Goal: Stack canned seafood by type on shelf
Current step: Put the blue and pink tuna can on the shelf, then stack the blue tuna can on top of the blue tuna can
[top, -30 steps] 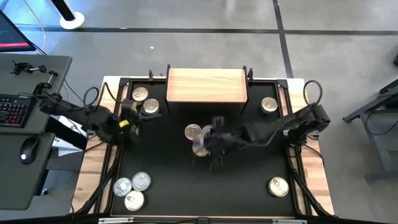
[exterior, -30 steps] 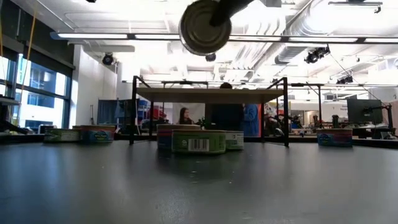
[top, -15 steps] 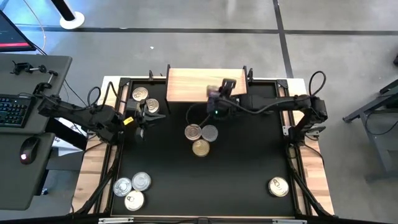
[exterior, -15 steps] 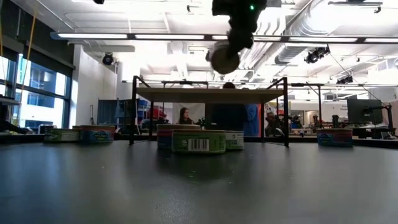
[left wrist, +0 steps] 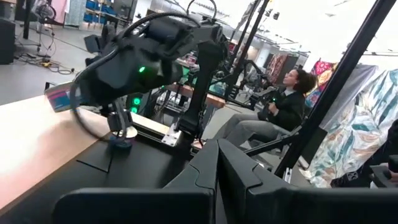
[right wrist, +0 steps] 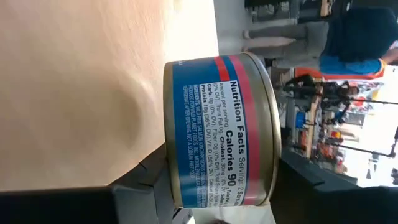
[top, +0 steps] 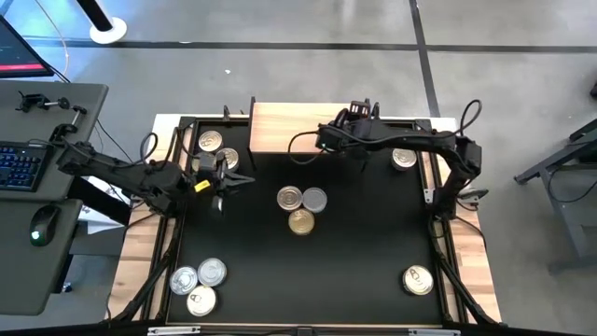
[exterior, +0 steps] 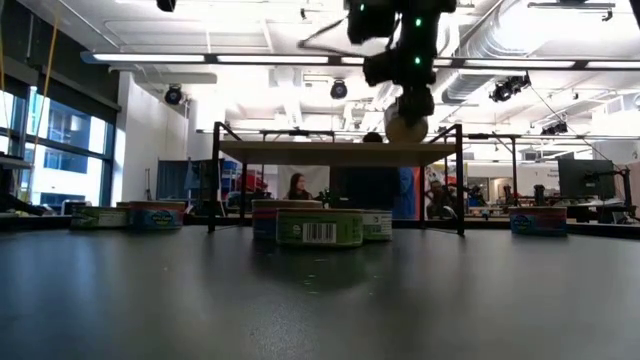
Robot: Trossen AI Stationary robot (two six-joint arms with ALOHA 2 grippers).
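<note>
My right gripper [exterior: 408, 112] is shut on a tin with a blue and red label [right wrist: 217, 130] and holds it just above the right part of the shelf's pale wood top [top: 289, 126]; in the high view the gripper hides the tin. Three tins [top: 300, 207] stand together on the black table in front of the shelf. My left gripper [top: 233, 177] hovers shut near the table's left edge, beside two tins [top: 211, 140], touching nothing. My right gripper pinches the tin between its two fingers, one finger lying against a flat end [right wrist: 165, 186]; the other finger lies against the opposite end. The fingers come slanting down from the table's right side. The tin sits on edge, label outward, low over the shelf top [exterior: 330, 152].
More tins stand on the table: one at the far right [top: 403, 158], one at the near right [top: 418, 279], three at the near left [top: 199, 284]. A desk with a keyboard and mouse [top: 37, 224] lies beyond the left edge. People sit in the room behind.
My right gripper has carried the tin from above the middle tins toward the far edge and then right, over the shelf's right part, sinking and turning as it went. My left gripper has drifted a little toward the table's middle.
</note>
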